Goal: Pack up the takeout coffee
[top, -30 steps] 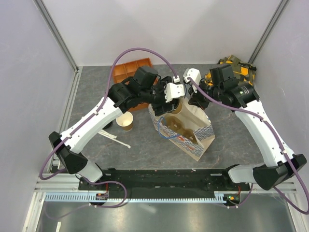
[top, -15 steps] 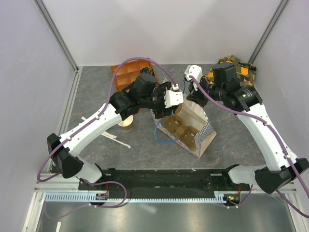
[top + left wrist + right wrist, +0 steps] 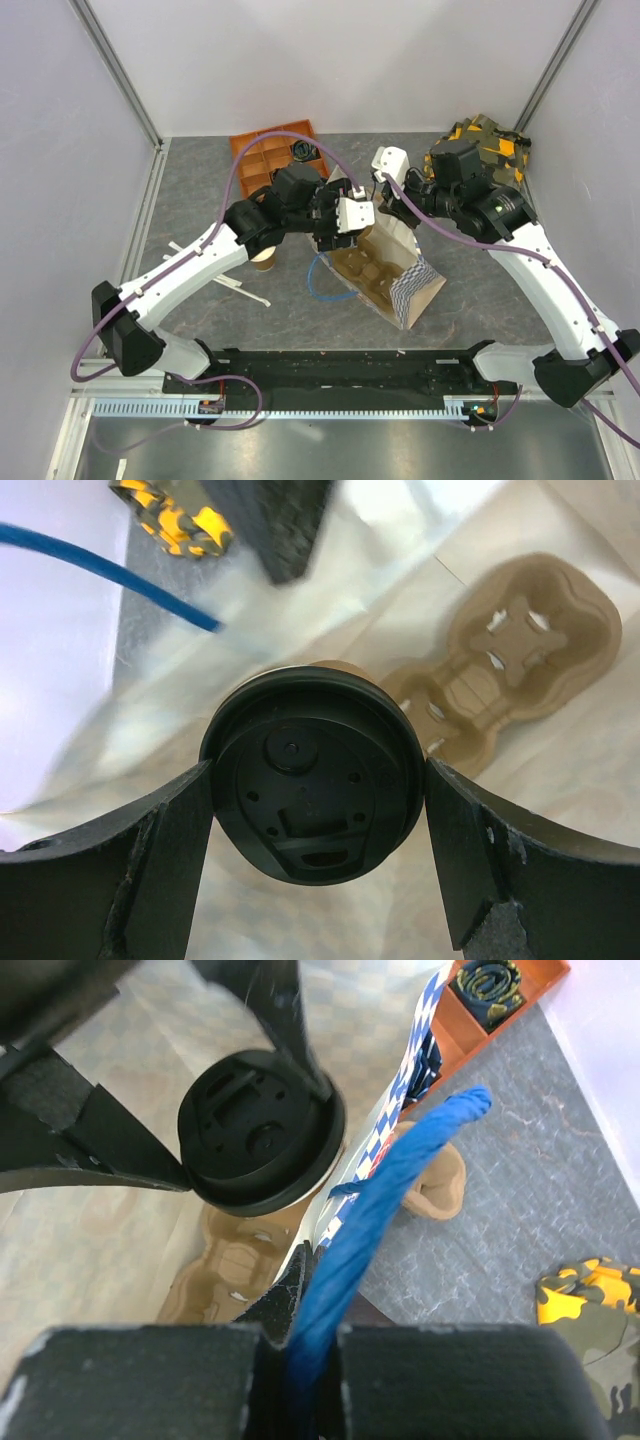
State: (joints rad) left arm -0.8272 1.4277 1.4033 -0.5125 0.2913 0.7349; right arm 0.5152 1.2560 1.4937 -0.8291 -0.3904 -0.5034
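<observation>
The takeout coffee (image 3: 312,770), a brown cup with a round black lid, is held between my left gripper's (image 3: 318,780) fingers (image 3: 150,870). It hangs inside the open mouth of the white paper bag (image 3: 405,280), above the tan pulp cup carrier (image 3: 520,650) on the bag's floor. In the top view my left gripper (image 3: 350,215) hides the cup. My right gripper (image 3: 300,1360) is shut on the bag's blue rope handle (image 3: 390,1210) at the rim, holding the bag open. The lid also shows in the right wrist view (image 3: 260,1130).
A lidless tan cup (image 3: 262,258) stands left of the bag, partly under my left arm. An orange divided tray (image 3: 265,155) sits at the back left. A camouflage object (image 3: 485,140) lies at the back right. The bag's other blue handle (image 3: 320,285) loops out left.
My left arm has moved lower with the coffee, uncovering more of the orange tray. My right gripper has moved only slightly with the handle, and the bag stands in about the same place.
</observation>
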